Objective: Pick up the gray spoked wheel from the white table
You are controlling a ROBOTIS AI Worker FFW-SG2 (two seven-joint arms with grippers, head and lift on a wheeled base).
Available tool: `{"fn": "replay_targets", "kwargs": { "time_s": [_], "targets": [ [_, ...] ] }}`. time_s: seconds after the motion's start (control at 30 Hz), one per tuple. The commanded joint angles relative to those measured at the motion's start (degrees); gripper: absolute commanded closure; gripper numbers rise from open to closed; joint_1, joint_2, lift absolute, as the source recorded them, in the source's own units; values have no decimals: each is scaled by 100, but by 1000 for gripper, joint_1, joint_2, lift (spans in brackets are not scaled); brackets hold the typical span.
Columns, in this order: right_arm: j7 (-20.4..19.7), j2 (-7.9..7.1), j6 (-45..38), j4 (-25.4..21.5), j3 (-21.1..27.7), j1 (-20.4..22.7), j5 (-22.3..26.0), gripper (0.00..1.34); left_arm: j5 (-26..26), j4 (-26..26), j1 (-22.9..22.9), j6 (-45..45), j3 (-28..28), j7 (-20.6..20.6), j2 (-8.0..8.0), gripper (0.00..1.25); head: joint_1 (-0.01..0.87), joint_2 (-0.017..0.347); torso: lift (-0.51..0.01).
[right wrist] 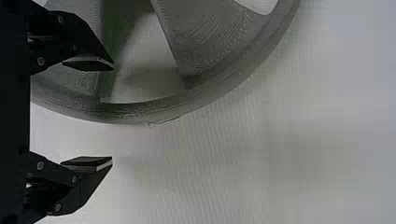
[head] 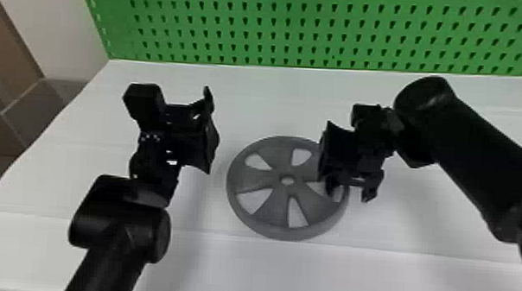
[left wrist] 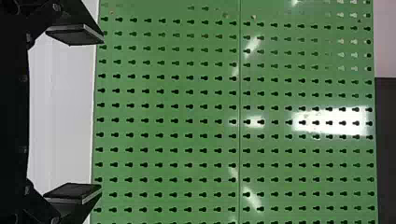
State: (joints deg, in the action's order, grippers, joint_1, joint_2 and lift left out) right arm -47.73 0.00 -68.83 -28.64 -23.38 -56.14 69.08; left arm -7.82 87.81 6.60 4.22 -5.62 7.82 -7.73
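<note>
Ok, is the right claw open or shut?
Open. In the right wrist view, the right claw has its two black fingers standing wide apart.

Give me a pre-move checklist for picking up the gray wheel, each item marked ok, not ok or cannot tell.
1. Gray wheel lying flat on the white table: ok.
2. Right end effector open: ok, fingers well apart.
3. Rim lined up between those fingers: ok as the right wrist view looks; one finger is over a gap between spokes, the other beyond the rim.
4. Fingers low enough to close on the rim: cannot tell.
5. Left end effector open: ok.
6. Left end effector aimed at the wheel: not ok, it points toward the green pegboard.
</note>
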Motion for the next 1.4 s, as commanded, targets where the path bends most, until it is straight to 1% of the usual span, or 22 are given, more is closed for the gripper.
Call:
{"fn": "replay_targets", "kwargs": {
  "time_s": [0.0, 0.17, 0.27, 0.4, 0.57, 0.67, 0.7, 0.9, 1.03, 1.17, 1.37],
  "targets": [
    [0, 5, 1, 8, -9, -11, 9, 539, 0, 0, 8, 0, 0, 1, 0, 159, 779, 149, -83],
    [0, 5, 1, 8, -9, -11, 27, 624, 9, 0, 8, 0, 0, 1, 0, 159, 779, 149, -83],
    [0, 5, 10, 8, -18, -11, 44, 634, 9, 0, 8, 0, -9, 9, 0, 159, 779, 149, -83],
    [0, 5, 10, 8, -18, -11, 53, 745, 9, 0, 17, 0, -18, 9, 0, 159, 779, 149, -83],
    [0, 5, 10, 8, -26, -11, 71, 766, 9, 0, 17, 0, -9, 9, 0, 159, 779, 149, -83],
    [0, 5, 10, 8, -26, -2, 79, 868, 9, 0, 17, 0, -18, 18, 9, 159, 779, 149, -83],
    [0, 5, 10, 8, -26, -11, 79, 881, 9, 0, 17, 0, -18, 18, 0, 159, 779, 149, -83],
    [0, 5, 1, 8, -53, -11, 97, 900, 9, 0, 17, 0, -26, 27, 0, 159, 779, 149, -83],
    [0, 5, 1, 8, -79, -19, 106, 1050, 9, 0, 8, 0, -18, 27, 0, 159, 779, 149, -83],
    [0, 5, -7, 8, -97, -19, 123, 1056, 9, 0, 17, 0, -18, 27, 0, 159, 779, 149, -83],
    [0, 5, -16, 8, -106, -19, 123, 1148, 9, 0, 17, 0, -18, 36, 0, 159, 779, 149, -83]
  ]
}}
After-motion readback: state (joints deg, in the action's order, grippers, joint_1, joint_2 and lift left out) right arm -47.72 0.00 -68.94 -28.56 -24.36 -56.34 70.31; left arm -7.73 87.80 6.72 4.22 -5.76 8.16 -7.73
